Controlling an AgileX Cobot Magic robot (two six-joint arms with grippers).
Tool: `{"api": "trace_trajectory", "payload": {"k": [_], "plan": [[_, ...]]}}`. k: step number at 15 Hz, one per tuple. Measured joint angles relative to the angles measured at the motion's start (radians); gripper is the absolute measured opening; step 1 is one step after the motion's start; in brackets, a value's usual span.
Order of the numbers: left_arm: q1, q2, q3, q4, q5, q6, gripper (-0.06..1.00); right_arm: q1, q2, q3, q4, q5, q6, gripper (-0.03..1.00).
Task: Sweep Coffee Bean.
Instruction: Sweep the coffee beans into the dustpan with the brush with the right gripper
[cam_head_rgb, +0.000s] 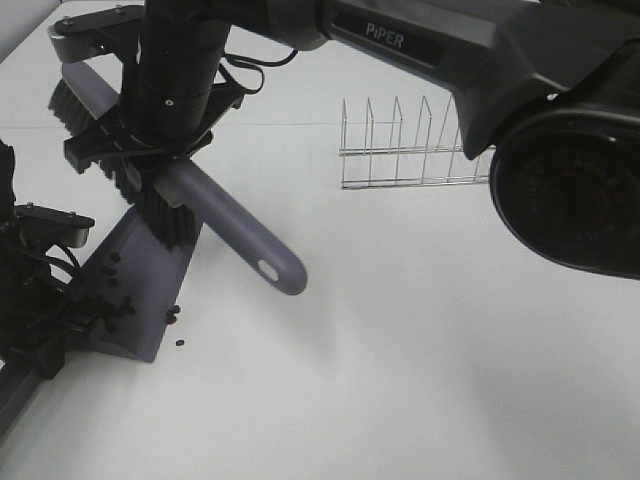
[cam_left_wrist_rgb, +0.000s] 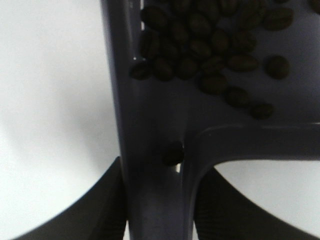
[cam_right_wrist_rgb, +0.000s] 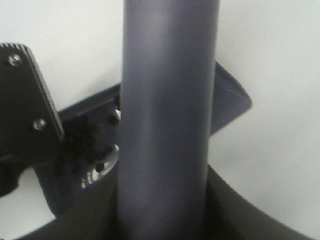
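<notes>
Right tool (cam_head_rgb: 152, 152), brush (cam_head_rgb: 240, 235) at dustpan (cam_head_rgb: 140, 300) mouth

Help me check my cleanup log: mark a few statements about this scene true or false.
1. The left gripper grips the dustpan by its handle, and beans lie in the pan. True.
2. No beans lie outside the dustpan. False: at least two sit on the table just beside the pan's edge.
3. The right gripper is closed around the brush handle. True.
4. The wire rack holds plates. False: its slots are empty.
</notes>
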Motion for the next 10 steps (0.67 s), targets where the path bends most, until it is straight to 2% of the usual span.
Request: {"api": "trace_trajectory", "payload": {"k": [2,3,5,10], "plan": [[0.0,0.0,0.0,0.007,0.0,0.0,0.34,0.0,-0.025,0.002,-0.129,0.122,0.023,0.35],[0.0,0.0,0.0,0.02,0.001,0.0,0.34,0.0,-0.029,0.016,-0.184,0.138,0.071,0.35],[-0.002,0.0,0.0,0.043,0.005,0.0,0.34,-0.001,-0.034,0.056,-0.226,0.14,0.138,0.35],[-0.002,0.0,0.0,0.075,0.017,0.0,0.34,0.001,-0.052,0.218,-0.158,0.143,0.24,0.35]]}}
